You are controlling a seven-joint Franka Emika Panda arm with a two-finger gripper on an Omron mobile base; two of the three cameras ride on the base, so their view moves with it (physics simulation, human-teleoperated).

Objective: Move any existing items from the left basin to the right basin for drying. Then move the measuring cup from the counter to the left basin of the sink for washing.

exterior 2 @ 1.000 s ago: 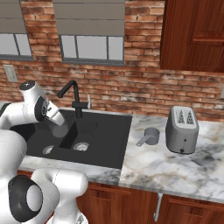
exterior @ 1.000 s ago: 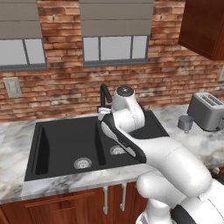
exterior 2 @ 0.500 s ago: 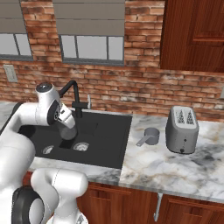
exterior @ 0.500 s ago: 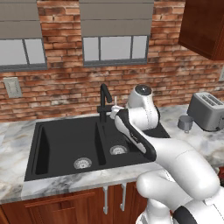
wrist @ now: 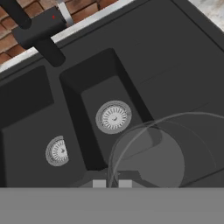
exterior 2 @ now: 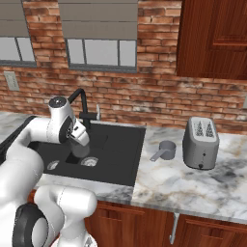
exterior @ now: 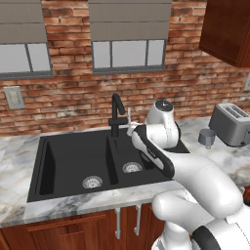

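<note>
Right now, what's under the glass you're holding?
The gripper holds the glass over the right basin, whose drain shows bare. The drainboard shows through the glass.

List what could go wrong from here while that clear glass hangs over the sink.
1. The gripper pinches the glass only by its rim, so it may slip and drop.
2. The glass hangs over the right basin's edge by the drainboard; released early, it could land on the ledge and tip.
3. The faucet stands close to the arm, so a swing could clip it.
</note>
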